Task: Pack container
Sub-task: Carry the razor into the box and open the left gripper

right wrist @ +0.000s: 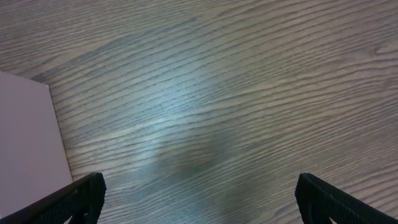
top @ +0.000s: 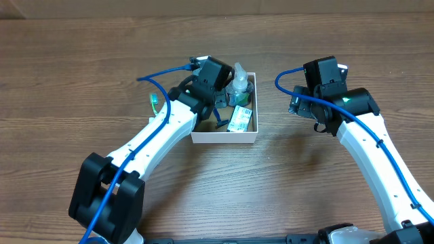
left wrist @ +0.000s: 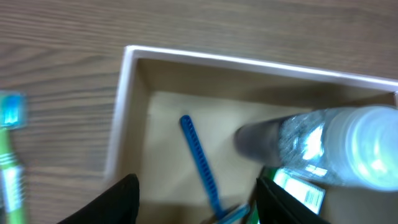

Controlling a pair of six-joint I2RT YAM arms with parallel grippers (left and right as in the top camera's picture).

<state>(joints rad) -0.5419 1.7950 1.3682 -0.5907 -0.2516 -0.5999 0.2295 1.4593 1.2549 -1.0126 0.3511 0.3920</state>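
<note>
Left wrist: left jaws spread wide over container (left wrist: 118, 112), empty. Right jaws spread wide over table (right wrist: 217, 93), empty.

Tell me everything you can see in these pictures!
table: one, brown wood, under everything
container: one, white outside and brown inside, middle of the table
bottle: one, clear, inside the container
packet: one, green and white, inside the container
toothed stick: one, blue, inside the container
toothbrush: one, green, on the table beside the container
left arm: one, white and black, reaching over the container
right arm: one, white and black, beside the container
left pincer: one, black, open above the container
right pincer: one, black, open above the table
</note>
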